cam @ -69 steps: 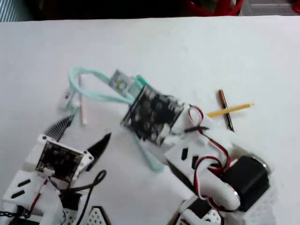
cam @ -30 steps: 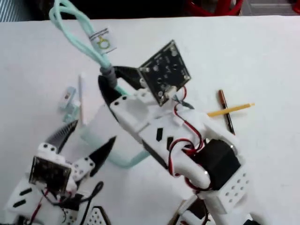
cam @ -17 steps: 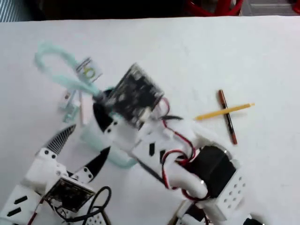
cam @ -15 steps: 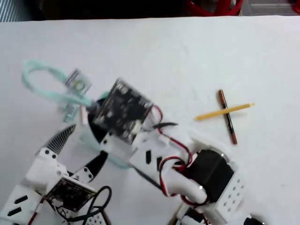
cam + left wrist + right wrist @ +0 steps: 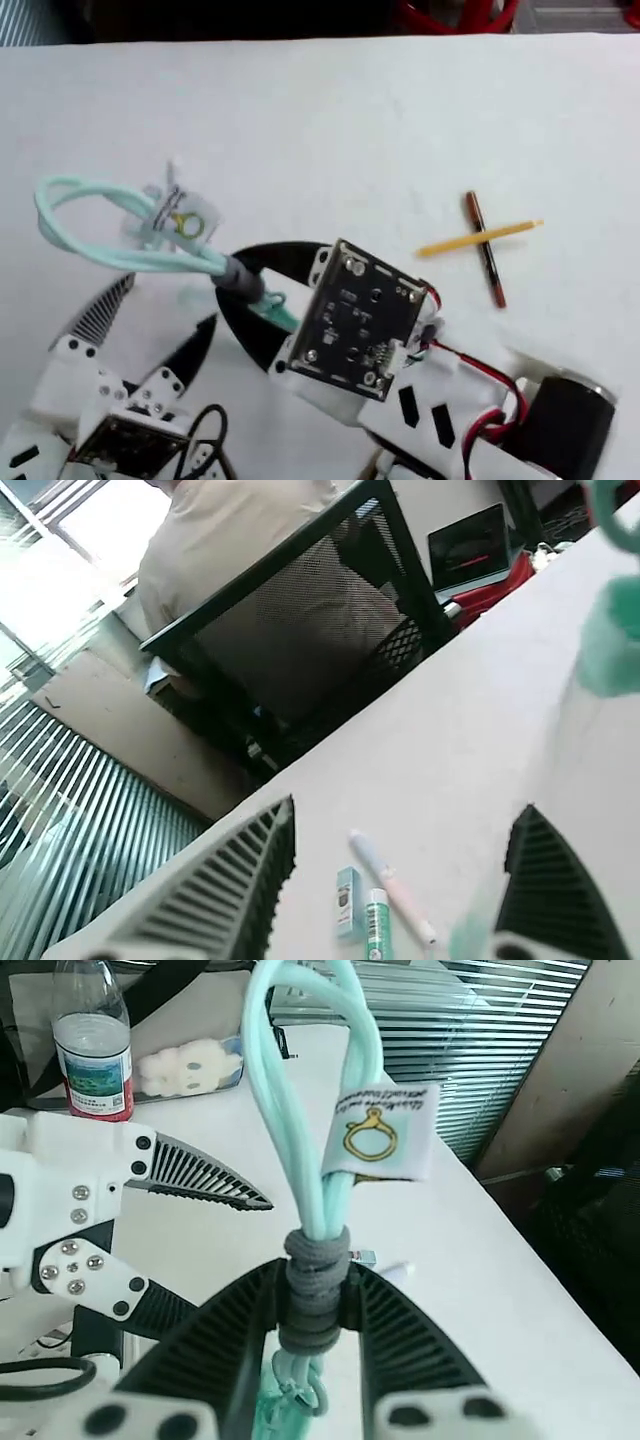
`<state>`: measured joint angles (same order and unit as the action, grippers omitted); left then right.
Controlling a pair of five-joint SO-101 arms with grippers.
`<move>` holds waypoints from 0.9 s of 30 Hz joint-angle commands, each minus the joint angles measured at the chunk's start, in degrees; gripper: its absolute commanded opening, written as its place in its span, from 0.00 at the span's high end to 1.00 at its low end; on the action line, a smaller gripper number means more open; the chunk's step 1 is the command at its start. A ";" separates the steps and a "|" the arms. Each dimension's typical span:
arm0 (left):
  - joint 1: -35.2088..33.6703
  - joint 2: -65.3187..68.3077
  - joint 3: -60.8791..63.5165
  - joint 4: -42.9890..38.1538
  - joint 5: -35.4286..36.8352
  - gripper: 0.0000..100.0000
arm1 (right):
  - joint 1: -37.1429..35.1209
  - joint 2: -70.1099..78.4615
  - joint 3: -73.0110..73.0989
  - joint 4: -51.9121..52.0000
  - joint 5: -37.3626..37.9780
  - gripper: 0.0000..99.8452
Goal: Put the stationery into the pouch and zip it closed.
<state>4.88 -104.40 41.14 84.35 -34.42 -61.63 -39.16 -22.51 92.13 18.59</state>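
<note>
R: right pincer [image 5: 316, 1305] clamped on grey binding [image 5: 313, 1255] of mint cord loop [image 5: 262, 1070] (tag attached) | L: left pincer [image 5: 405, 818] spread open | pen [image 5: 492, 275] crosses pencil [image 5: 515, 230] on surface [image 5: 350, 120]

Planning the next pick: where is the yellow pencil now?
High view: the yellow pencil lies on the right half of the table, crossing the brown pen.

The right arm reaches from the lower right of the high view toward the table's middle, its wrist circuit board facing up. The right gripper [image 5: 236, 276] has its two black fingers pinched tight on a grey band [image 5: 313, 1300]. The left gripper [image 5: 168, 302] sits at the lower left, fingers spread wide apart with nothing between them.
</note>
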 commanded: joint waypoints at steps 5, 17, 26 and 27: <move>10.68 0.57 -1.76 2.90 -5.10 0.67 | -0.57 -0.84 -1.85 2.42 0.44 0.98; -3.74 0.40 2.20 -16.18 0.09 0.68 | -4.97 -0.84 -1.85 5.58 0.44 0.98; 1.01 0.40 22.59 -37.01 20.04 0.68 | -6.46 -0.84 -1.85 5.14 0.35 0.98; 2.33 0.40 24.18 -38.15 20.92 0.68 | -6.55 -0.84 -1.93 5.14 0.35 0.98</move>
<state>3.82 -104.40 61.63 51.91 -17.10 -67.96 -39.25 -22.86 97.58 18.68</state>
